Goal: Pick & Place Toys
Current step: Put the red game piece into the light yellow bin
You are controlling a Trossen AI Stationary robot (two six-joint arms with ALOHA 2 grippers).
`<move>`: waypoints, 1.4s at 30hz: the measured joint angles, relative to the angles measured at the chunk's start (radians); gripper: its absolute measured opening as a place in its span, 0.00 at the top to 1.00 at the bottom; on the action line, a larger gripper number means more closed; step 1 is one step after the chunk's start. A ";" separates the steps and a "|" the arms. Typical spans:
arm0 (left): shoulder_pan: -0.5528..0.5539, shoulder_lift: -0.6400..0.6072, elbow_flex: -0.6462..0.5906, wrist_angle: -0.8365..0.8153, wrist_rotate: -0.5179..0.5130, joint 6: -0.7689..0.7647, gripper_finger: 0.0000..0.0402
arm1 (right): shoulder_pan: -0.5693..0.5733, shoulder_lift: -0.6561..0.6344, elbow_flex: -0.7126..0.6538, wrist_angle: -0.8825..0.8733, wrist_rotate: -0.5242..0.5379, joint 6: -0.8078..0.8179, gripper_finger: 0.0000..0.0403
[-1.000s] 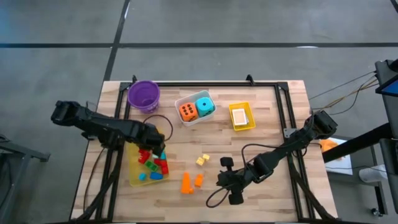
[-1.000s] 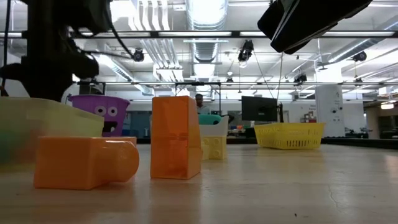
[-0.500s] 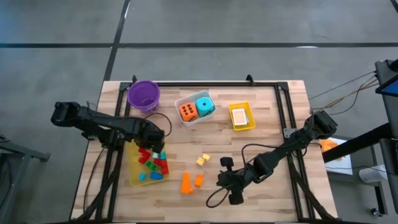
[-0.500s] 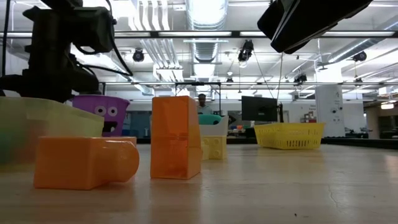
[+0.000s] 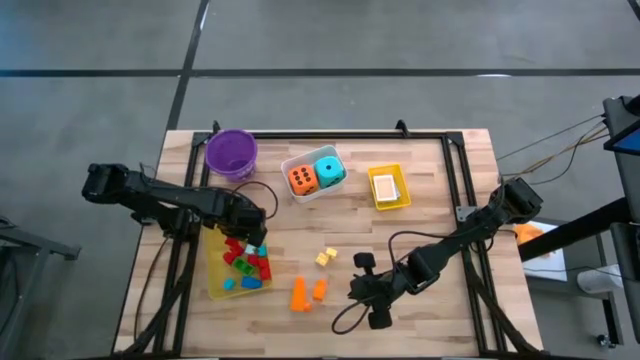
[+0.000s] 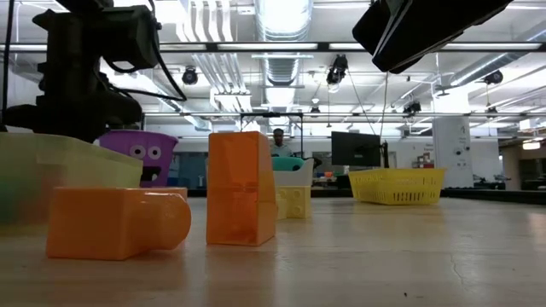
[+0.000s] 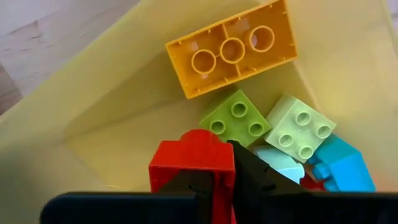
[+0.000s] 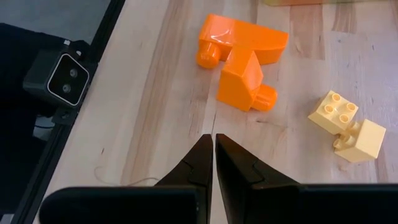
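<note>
Bare wood right of pale yellow blocks (image 5: 325, 257); orange blocks (image 5: 306, 292) crowd front centre.

arms: two matte-black jointed arms, left (image 5: 170, 205) and right (image 5: 470, 235) | cables: black loops trailed off both | fingers (image 8: 239, 165): dark, tapered wedges

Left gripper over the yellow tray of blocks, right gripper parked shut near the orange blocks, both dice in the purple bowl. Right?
Not quite: the dice are not in the purple bowl. The high view shows the orange die and teal die in the white tray beside it. The rest holds: left gripper over the yellow tray, right gripper shut near the orange blocks.
</note>
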 joint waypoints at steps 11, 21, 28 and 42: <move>0.000 0.000 -0.001 0.094 -0.011 0.019 0.86 | 0.000 0.000 0.000 0.000 -0.002 0.000 0.95; 0.004 0.000 0.000 0.164 0.052 -0.030 0.85 | 0.000 0.000 0.000 0.000 -0.001 0.000 0.95; 0.004 0.000 -0.001 0.111 0.027 -0.030 0.85 | 0.000 0.000 0.000 0.000 -0.001 0.000 0.95; 0.005 -0.003 -0.002 0.183 0.032 0.026 0.78 | 0.000 0.000 0.000 0.001 -0.001 0.000 0.95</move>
